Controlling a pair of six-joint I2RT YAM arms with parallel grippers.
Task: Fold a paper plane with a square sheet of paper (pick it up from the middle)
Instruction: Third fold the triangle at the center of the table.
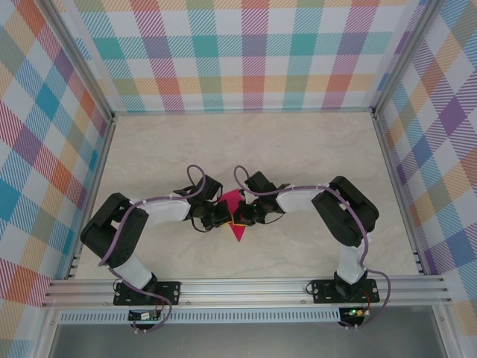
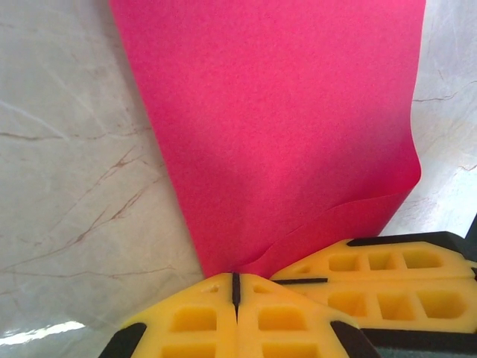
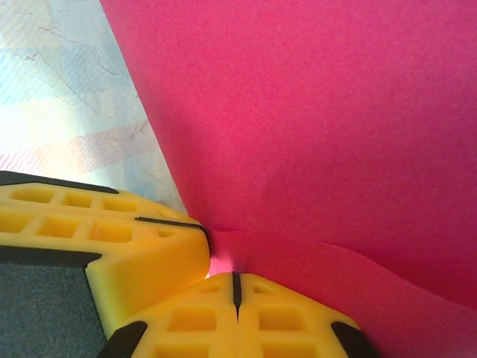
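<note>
The square sheet of paper [image 1: 238,232] is magenta-pink and is lifted in the middle of the table, folded up between the two grippers, with a point hanging toward the near edge. My left gripper [image 1: 219,216] and right gripper [image 1: 243,215] meet tip to tip at it. In the left wrist view the left gripper [image 2: 235,276] is shut, and the paper [image 2: 276,127] rises from its jaw line. The right gripper [image 3: 235,276] is shut too, with the paper [image 3: 320,127] curving out of its tips. Each wrist view also shows the other gripper's yellow fingers [image 2: 387,287] [image 3: 112,231] pressed close.
The pale marble tabletop [image 1: 298,149] spreads around the arms. Checked walls stand on three sides, and an aluminium rail [image 1: 246,287] runs along the near edge. Both arms bend inward from their bases.
</note>
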